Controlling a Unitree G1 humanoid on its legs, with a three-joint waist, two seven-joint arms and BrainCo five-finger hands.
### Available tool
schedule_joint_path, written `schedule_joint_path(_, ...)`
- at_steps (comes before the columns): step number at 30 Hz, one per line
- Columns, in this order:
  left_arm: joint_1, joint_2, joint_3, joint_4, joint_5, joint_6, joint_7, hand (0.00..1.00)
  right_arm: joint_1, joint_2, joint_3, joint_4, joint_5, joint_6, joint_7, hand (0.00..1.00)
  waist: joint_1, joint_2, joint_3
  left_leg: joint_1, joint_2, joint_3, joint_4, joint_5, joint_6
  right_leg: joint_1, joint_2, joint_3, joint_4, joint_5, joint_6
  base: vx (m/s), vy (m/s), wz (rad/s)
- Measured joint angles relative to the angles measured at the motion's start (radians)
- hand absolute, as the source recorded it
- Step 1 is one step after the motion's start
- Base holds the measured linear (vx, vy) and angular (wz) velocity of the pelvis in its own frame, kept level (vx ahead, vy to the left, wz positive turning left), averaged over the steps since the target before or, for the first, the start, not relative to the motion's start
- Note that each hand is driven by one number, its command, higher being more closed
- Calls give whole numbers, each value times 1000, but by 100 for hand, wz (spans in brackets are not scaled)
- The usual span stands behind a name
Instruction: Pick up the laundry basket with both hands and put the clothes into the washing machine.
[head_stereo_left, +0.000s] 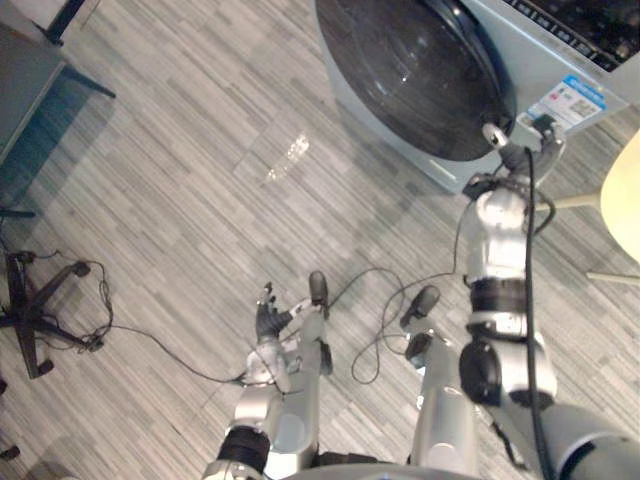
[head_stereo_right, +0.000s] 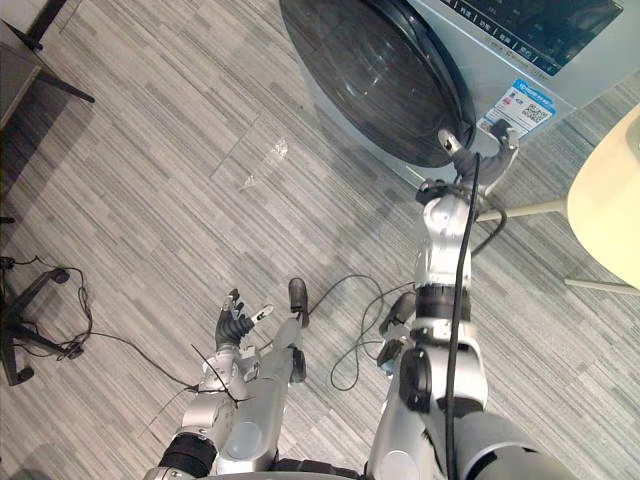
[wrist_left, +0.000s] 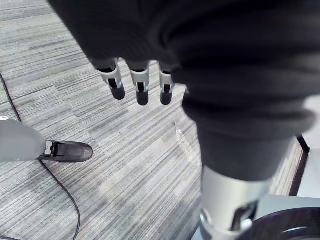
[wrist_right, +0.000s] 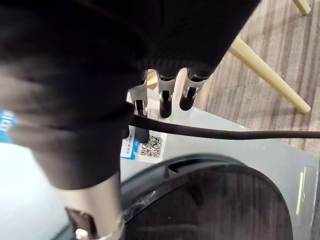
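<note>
One robot hand (wrist_right: 165, 95), right, at washing machine (head_stereo_left: 420, 70)

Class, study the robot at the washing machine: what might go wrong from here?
1. The right hand is at the rim of the washer door, which looks shut; its fingers may slip off.
2. The right arm is near a cream chair; pulling the door open may knock it.

- Floor (head_stereo_left: 180, 200): grey striped planks, with one bright glare patch (head_stereo_left: 287, 158).
- Black chair base (head_stereo_left: 30, 320): far left.
- Dark desk (head_stereo_left: 25, 90): upper left.
- Pale chair: right, wooden legs.
</note>
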Motion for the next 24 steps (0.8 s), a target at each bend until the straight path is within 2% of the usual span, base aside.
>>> schedule_joint_path(2, 0, 1, -2, 0, -1, -2, -2, 0, -51, -37, 3, 95, 26, -1, 37, 0, 0, 0, 0, -3, 1, 1, 0, 0, 0, -1, 1, -2, -2, 1, 2, -26, -54, 2)
schedule_joint_path(4, 0, 1, -3, -1, -1, -8, -5, 0, -121, -112, 31, 225, 73, 0, 111, 0, -1, 1, 0, -16, 8, 12, 0, 1, 0, -2, 1, -16, -10, 8, 0, -21, -49, 12)
schedule_joint_path(6, 2, 2, -2, -1, -2, -10, -6, 0, -134, -140, 77, 262, 98, 5, 112, 0, -9, -1, -1, -28, 16, 14, 0, 7, -8, -2, 4, -29, -14, 14, -8, -11, -44, 17)
schedule_joint_path(7, 4, 5, -4, 0, -3, -10, -8, 0, -146, -161, 123, 290, 121, 4, 123, 0, -24, -1, -1, -34, 16, 12, 0, 10, -11, -2, 1, -35, -15, 16, -7, -28, -54, 11)
schedule_joint_path(11, 14, 10, -14, -13, -5, -11, -43, 0, -221, -267, 324, 416, 223, 6, 238, 0, -31, -1, -1, -41, 16, 15, 0, 9, -11, -18, 2, -27, -20, 26, 3, -77, -58, -13)
schedule_joint_path(12, 25, 16, -25, -28, -7, -11, -52, 0, -260, -298, 394, 459, 251, 6, 291, 0, -30, 1, -2, -53, 25, 14, -3, 1, -22, -24, 14, -34, -39, 33, 10, -153, -97, -16)
schedule_joint_path(13, 27, 32, -45, -34, -12, -11, -63, 0, -299, -334, 450, 495, 269, 12, 349, 0, -31, 1, -2, -71, 32, 24, -6, -60, -96, -25, 22, -47, -82, 44, 27, -165, -75, -1)
schedule_joint_path(14, 25, 38, -50, -37, -16, -10, -72, 0, -315, -354, 473, 504, 273, 15, 373, 0, -35, -2, -3, -85, 20, 34, 14, -53, -83, -26, 15, -51, -114, 48, 38, -142, -67, 8)
schedule_joint_path(15, 20, 24, -61, -34, -18, -8, -88, 0, -337, -399, 526, 505, 272, 16, 428, 0, -25, 1, -3, -127, 19, 32, 158, -71, -34, -38, 12, -45, -141, 53, 67, -81, -71, -28)
schedule_joint_path(16, 31, -1, -72, -37, -18, -9, -94, 0, -370, -439, 596, 505, 272, 17, 475, 0, 1, 29, -2, -125, 32, 36, 163, -98, -12, -75, 7, -25, -36, 56, 40, -78, -85, -23)
schedule_joint_path(17, 32, 2, -81, -37, -18, -9, -98, 0, -373, -459, 621, 505, 272, 17, 487, 0, -4, 40, -6, -129, 30, 42, 158, -98, -12, -78, -5, 9, 9, 36, 21, -32, -65, -8)
schedule_joint_path(18, 37, 3, -83, -43, -18, -12, -106, 0, -386, -493, 672, 506, 270, 9, 507, 0, 0, 47, -8, -128, 32, 41, 111, -92, -19, -73, 14, -2, -39, 36, -2, -75, -71, 29)
schedule_joint_path(20, 35, 10, -83, -31, -18, -3, -115, 0, -425, -527, 715, 507, 255, 4, 562, 0, 7, 47, -8, -136, 28, 34, 66, -84, -8, -74, 31, -46, -105, 44, 12, -89, -87, 17)
schedule_joint_path(21, 33, 6, -87, -28, -18, -1, -117, 0, -428, -530, 727, 507, 242, -2, 573, 0, 9, 47, -8, -152, 27, 35, 92, -86, -5, -74, 31, -51, -115, 43, 14, -85, -84, 6)
schedule_joint_path(22, 38, 3, -96, -26, -18, -1, -118, 0, -433, -535, 759, 507, 226, -7, 587, 0, 11, 48, -8, -162, 35, 34, 118, -96, 4, -73, 37, -51, -123, 35, 35, -59, -83, -26)
schedule_joint_path(23, 54, -3, -104, -29, -18, -2, -119, 0, -436, -519, 795, 506, 214, -6, 589, 0, 22, 61, -15, -154, 68, 31, 93, -119, 24, -88, 49, -44, -37, 39, 11, -46, -74, 4)
schedule_joint_path(24, 51, 6, -105, -26, -18, -3, -124, 0, -434, -526, 822, 517, 181, -5, 586, 0, 9, 60, -15, -153, 64, 43, 89, -112, 2, -73, 40, -30, -30, 3, -29, -22, -43, 11)
